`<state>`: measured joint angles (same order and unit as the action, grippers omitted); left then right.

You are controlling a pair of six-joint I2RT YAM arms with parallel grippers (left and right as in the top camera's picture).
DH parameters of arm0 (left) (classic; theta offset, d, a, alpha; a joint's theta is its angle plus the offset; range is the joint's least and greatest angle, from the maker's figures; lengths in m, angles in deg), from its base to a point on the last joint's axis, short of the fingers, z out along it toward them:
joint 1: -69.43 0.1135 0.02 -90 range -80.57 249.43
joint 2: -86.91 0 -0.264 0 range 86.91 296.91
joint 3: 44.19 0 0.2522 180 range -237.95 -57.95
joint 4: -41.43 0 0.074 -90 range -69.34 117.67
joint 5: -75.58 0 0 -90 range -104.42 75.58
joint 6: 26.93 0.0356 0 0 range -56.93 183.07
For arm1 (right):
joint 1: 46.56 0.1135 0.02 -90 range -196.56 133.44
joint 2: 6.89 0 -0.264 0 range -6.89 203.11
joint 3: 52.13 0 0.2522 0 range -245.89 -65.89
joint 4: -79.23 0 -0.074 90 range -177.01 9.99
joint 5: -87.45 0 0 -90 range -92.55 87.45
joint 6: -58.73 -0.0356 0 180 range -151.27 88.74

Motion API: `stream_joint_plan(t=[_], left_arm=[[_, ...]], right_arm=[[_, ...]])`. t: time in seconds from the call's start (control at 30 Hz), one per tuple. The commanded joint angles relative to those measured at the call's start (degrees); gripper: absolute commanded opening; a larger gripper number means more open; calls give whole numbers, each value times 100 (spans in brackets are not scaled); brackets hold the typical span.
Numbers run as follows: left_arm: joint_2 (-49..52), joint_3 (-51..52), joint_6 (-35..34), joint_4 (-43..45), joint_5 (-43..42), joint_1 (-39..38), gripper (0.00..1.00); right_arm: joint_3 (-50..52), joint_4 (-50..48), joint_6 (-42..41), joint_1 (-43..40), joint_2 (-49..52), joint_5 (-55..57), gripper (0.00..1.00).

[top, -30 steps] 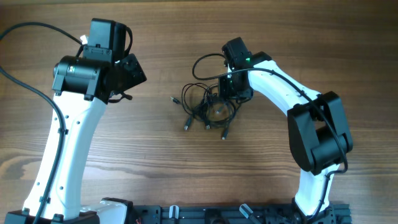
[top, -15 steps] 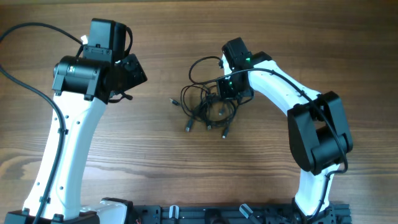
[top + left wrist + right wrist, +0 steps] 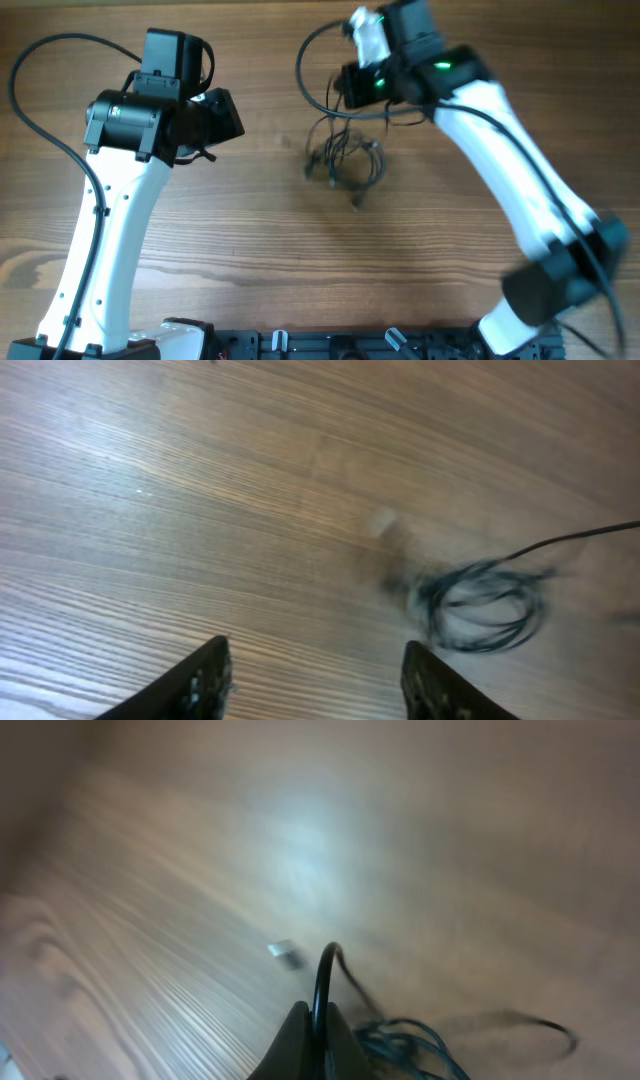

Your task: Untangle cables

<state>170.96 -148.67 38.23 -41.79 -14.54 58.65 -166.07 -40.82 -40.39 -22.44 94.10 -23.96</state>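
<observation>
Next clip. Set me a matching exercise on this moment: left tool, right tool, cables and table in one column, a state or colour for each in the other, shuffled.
Column one:
1. left tool
2. right tool
3. cables
4. table

Column two:
A. brown wood grain
B. shut on a thin black strand
C. open, nothing between its fingers
D. a tangled black bundle

Pairs: 1-C; 2-B; 3-D; 4-A

left arm (image 3: 100, 250): white shell, black joints, black cable attached | right arm (image 3: 520, 180): coloured alike, green light (image 3: 440, 68) shown upper right
</observation>
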Motion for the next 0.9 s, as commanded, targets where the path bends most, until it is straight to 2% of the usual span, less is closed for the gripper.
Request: stream_joint_plan(t=[0.0, 0.17, 0.2, 0.23, 0.33, 0.37, 0.43, 0.5, 0.53, 0.6, 0.63, 0.7, 0.77, 0.8, 0.87], left_arm=[[-90, -37, 256, 68, -308, 15, 54], [-81, -37, 197, 378, -546, -2, 54], [-81, -37, 219, 481, -745, -2, 49], [-81, -37, 219, 568, -866, -2, 38], [-81, -37, 216, 577, -861, -2, 24], [-81, -37, 219, 566, -859, -2, 23], [-81, -37, 219, 562, -811, 0, 25], [-81, -37, 216, 584, -776, -2, 41], [-79, -37, 216, 588, -776, -2, 48], [-81, -37, 223, 588, -883, -2, 65], [-81, -37, 387, 603, -1078, -2, 66], [-81, -37, 881, 704, -1696, -2, 68], [-81, -37, 970, 828, -1757, -7, 69], [-79, -37, 970, 870, -1641, -7, 69], [-81, -37, 966, 898, -1178, -7, 68]], right_arm=[[-315, -66, 160, -2, -1025, -50, 4], [-317, -354, 144, -2, -2094, -55, 4], [-317, -356, 144, -2, -2240, -50, 4], [-317, -295, 151, -2, -2387, -44, 4], [-317, 199, 142, -2, -2476, 629, 4], [-315, 542, 116, -2, -2470, 1244, 4], [-308, 1123, -358, -4, -2472, 2677, 4], [-308, 1414, -564, -4, -2487, 3534, 4], [-308, 1464, -590, -4, -2487, 3576, 15], [-293, 1670, -826, -4, -2446, 3480, 88], [-260, 1779, -1027, -4, -2406, 3475, 99], [-96, 2004, -1412, -2, -2225, 3464, 100], [243, 2081, -1305, -2, -1803, 3093, 100], [348, 2044, -1080, -2, -1617, 2778, 100], [424, 1744, 11, -2, -743, 1661, 100]])
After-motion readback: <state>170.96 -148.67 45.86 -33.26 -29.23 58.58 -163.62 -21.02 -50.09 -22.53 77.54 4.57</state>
